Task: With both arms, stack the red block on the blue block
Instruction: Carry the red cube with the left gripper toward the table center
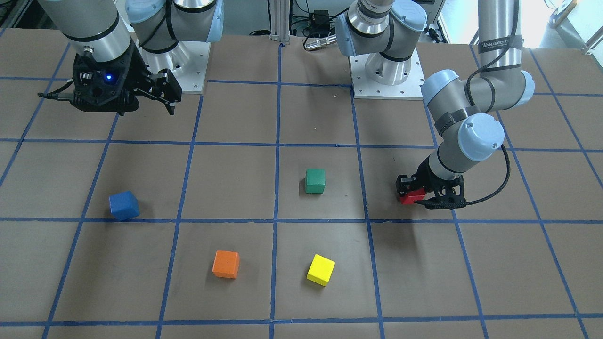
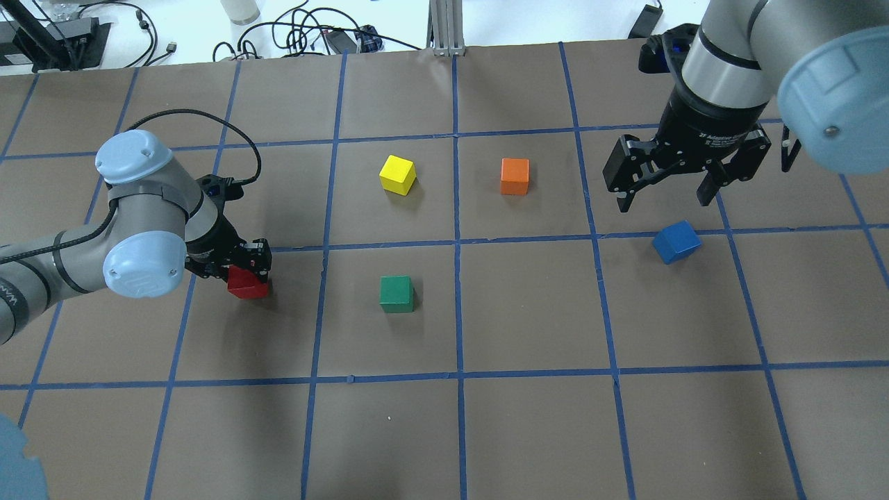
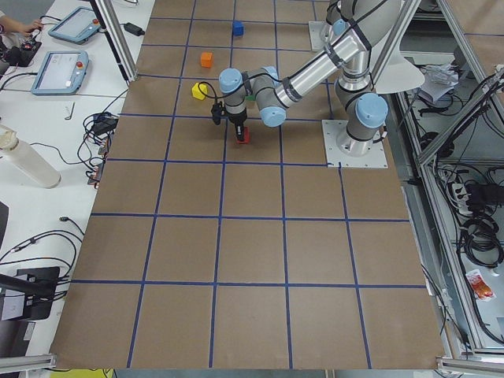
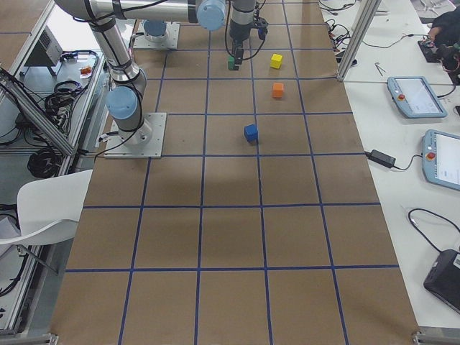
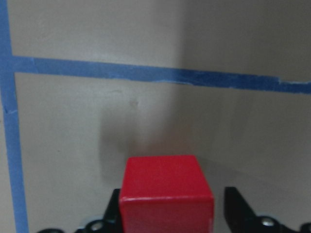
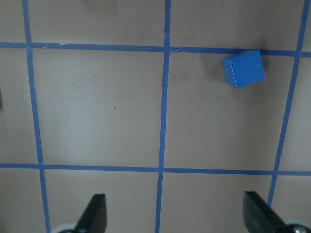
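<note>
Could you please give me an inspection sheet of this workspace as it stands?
Surface: brown table with a blue tape grid.
Job's things: red block on the table between the left gripper's jaws; blue block alone, skewed to the grid.
Clutter: green block, yellow block, orange block, all apart.
Grippers: left gripper low, jaws around the red block, gap on one side; right gripper open, raised near the blue block.
Cables: black cable looped at the left wrist.
Surroundings: pendants on a side bench; white chair.

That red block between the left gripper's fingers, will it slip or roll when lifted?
The red block looks rigid, so squeezing probably won't deform it. Flat faces suggest it won't roll. Matte paint likely gives the left gripper fair grip.
</note>
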